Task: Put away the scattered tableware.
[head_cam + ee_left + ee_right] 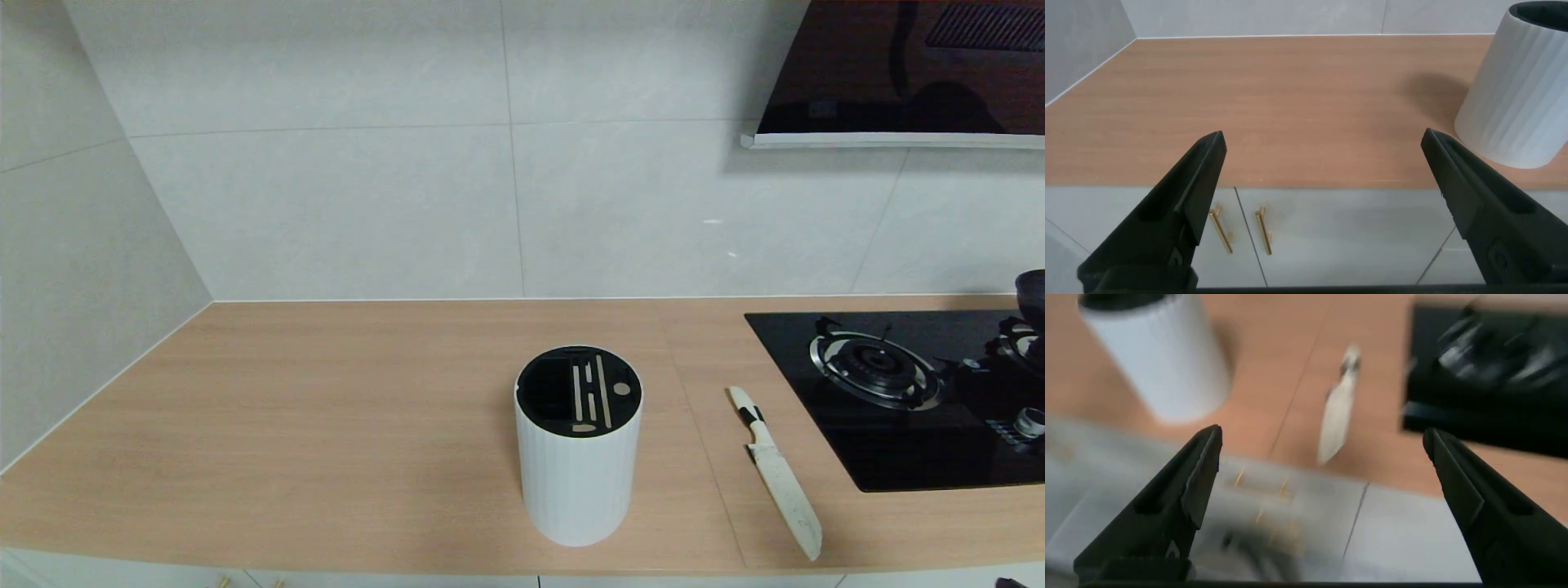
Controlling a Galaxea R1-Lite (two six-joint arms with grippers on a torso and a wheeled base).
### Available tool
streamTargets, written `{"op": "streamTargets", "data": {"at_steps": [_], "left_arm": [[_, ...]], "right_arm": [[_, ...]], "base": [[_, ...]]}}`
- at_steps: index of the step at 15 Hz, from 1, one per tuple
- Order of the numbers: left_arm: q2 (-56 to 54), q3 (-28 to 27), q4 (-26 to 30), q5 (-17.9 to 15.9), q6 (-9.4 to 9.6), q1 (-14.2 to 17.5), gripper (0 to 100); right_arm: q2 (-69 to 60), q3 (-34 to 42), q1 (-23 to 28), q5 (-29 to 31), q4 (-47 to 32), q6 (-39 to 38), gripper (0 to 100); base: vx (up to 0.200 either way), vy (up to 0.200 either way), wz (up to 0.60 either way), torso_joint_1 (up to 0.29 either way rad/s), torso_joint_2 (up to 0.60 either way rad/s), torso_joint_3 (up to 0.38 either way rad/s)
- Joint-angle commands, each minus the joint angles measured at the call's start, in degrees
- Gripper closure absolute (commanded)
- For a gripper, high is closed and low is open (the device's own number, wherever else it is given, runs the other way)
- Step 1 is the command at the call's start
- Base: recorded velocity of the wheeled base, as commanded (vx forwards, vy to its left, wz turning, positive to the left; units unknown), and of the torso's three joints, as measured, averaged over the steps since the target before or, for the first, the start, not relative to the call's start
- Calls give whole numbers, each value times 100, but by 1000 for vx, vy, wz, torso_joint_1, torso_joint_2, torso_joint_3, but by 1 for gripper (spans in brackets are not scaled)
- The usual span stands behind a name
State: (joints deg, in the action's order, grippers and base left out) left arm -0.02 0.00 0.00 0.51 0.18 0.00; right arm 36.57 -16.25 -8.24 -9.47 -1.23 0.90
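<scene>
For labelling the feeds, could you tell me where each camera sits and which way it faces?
Head: up high, facing forward and down at counter, holder, knife, stove.
Left wrist: on left arm, facing over the counter's front edge; open left tool ahead.
Right wrist: on right arm, facing the knife; open right tool ahead.
Shared: all see the holder.

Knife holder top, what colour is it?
Black, over a white ribbed body; the knife holder shows best in the head view.

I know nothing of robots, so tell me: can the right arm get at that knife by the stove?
Probably yes: the right gripper is open, facing the knife, which lies flat on the counter between holder and stove, nothing covering it.
</scene>
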Motion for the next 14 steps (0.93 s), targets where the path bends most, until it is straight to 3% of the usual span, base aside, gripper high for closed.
{"op": "streamTargets", "data": {"at_steps": [1, 7, 14], "left_arm": [[2, 0, 0, 2, -1, 0, 0], [2, 0, 0, 2, -1, 0, 0], [2, 0, 0, 2, -1, 0, 0]], "right_arm": [[2627, -229, -556, 51, 976, -11, 0], [4754, -317, -793, 824, 2813, 15, 0], [6248, -1170, -837, 1334, 3270, -2, 0]], "base": [[0, 0, 0, 0, 0, 0], [0, 0, 0, 0, 0, 0], [0, 0, 0, 0, 0, 0]]}}
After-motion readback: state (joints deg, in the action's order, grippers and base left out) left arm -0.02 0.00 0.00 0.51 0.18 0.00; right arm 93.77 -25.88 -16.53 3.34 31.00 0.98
